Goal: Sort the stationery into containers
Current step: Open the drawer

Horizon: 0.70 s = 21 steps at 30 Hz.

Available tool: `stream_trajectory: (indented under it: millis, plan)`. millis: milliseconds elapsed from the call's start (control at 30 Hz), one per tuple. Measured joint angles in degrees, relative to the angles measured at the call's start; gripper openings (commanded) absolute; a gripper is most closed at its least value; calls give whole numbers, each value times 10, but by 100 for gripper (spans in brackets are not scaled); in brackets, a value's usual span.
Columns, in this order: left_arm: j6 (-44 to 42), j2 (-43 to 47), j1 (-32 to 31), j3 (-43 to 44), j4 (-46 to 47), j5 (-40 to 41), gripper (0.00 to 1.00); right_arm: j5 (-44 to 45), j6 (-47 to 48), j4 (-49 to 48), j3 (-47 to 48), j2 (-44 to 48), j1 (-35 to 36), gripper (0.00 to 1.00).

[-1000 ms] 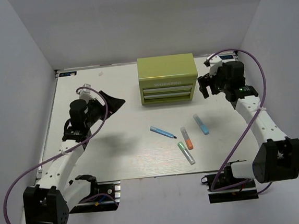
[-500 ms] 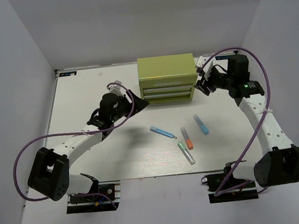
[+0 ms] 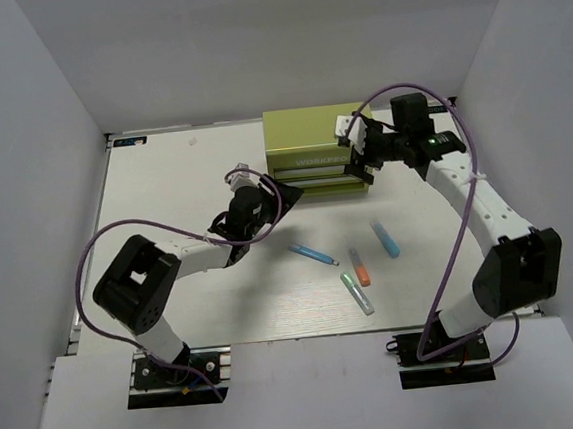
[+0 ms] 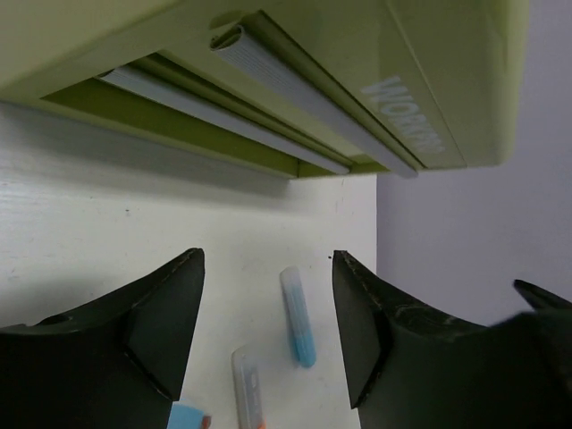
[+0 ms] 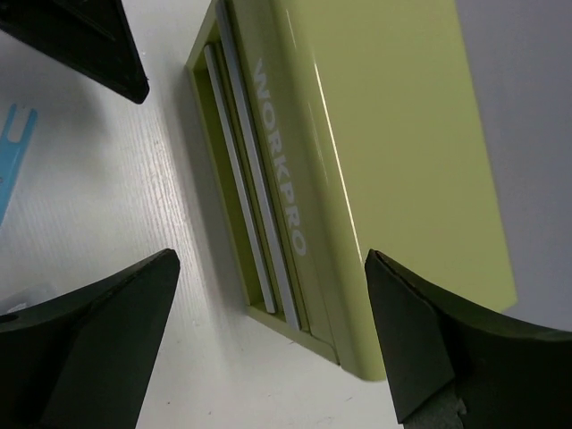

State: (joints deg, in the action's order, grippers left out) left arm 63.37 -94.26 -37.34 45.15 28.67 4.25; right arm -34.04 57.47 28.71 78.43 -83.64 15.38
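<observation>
An olive-green tool chest (image 3: 304, 133) is set upright at the far side, with both front drawers pushed in. Four items are laid flat in front of it: a thin blue pen (image 3: 312, 253), a light-blue marker (image 3: 386, 238), an orange-capped marker (image 3: 358, 265) and, just beside that, a green-capped marker (image 3: 357, 293).

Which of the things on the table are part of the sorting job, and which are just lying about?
Job: olive-green tool chest, thin blue pen, light-blue marker, orange-capped marker, green-capped marker.
Not the job: small black sticker, far-left corner of the table.
</observation>
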Motion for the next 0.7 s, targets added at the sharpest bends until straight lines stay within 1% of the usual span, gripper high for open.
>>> stream_trajectory:
  millis: [133, 300, 400, 433, 467, 667, 700]
  plan:
    - [48, -34, -15, 1, 52, 50, 68, 31, -9, -7, 21, -45, 14, 89]
    - [90, -70, -24, 14, 108, 88, 68, 57, -16, -21, 23, -56, 22, 87]
    - [111, -95, -25, 29, 134, 102, 68, 71, -16, -31, 25, -61, 25, 83]
    - [116, -103, -26, 33, 139, 104, 68, 76, -16, -34, 26, -65, 26, 80]
    - [121, -108, -26, 37, 141, 106, 68, 81, -17, -36, 28, -69, 27, 80]
    - [148, -140, -26, 59, 163, 118, 68, 111, -24, -51, 45, -105, 27, 67]
    - [151, -143, -26, 61, 165, 119, 68, 115, -24, -55, 49, -110, 27, 67]
